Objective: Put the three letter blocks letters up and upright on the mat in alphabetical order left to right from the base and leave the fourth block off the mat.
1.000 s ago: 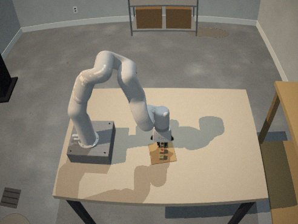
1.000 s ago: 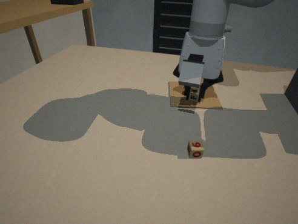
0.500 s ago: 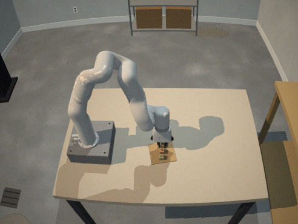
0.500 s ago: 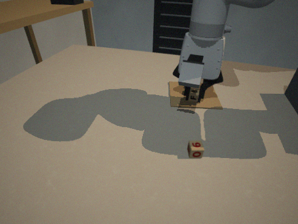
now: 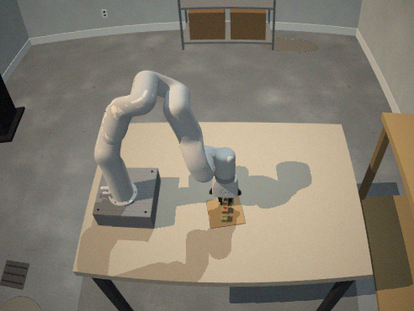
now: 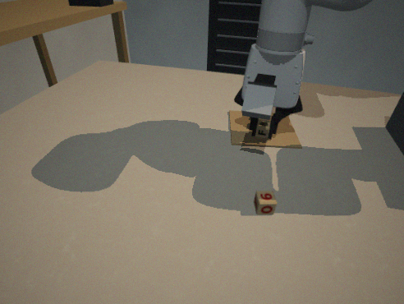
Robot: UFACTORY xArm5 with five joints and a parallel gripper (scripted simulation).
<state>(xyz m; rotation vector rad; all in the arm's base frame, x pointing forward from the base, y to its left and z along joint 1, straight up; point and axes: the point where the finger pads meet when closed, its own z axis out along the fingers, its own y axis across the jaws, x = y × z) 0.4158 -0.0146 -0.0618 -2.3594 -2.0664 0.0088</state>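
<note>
The tan mat (image 5: 225, 213) lies on the table in front of the robot's base and also shows in the exterior view (image 6: 264, 133). My gripper (image 6: 260, 129) points straight down at the mat's upper edge in the top view and is shut on a small block (image 6: 261, 131) with a dark F on its side. The block sits at or just above the mat; I cannot tell if it touches. In the top view the gripper (image 5: 225, 200) hides this block. Other small blocks sit on the mat just past it, one with a red mark (image 5: 225, 208) and a dark-marked one (image 5: 227, 218). A block with red 9 and 0 (image 6: 265, 203) lies off the mat.
The robot's grey base block (image 5: 126, 202) stands at the table's left. A wooden side table (image 5: 400, 139) stands beyond the right edge. The 9/0 block is hidden behind the arm in the top view.
</note>
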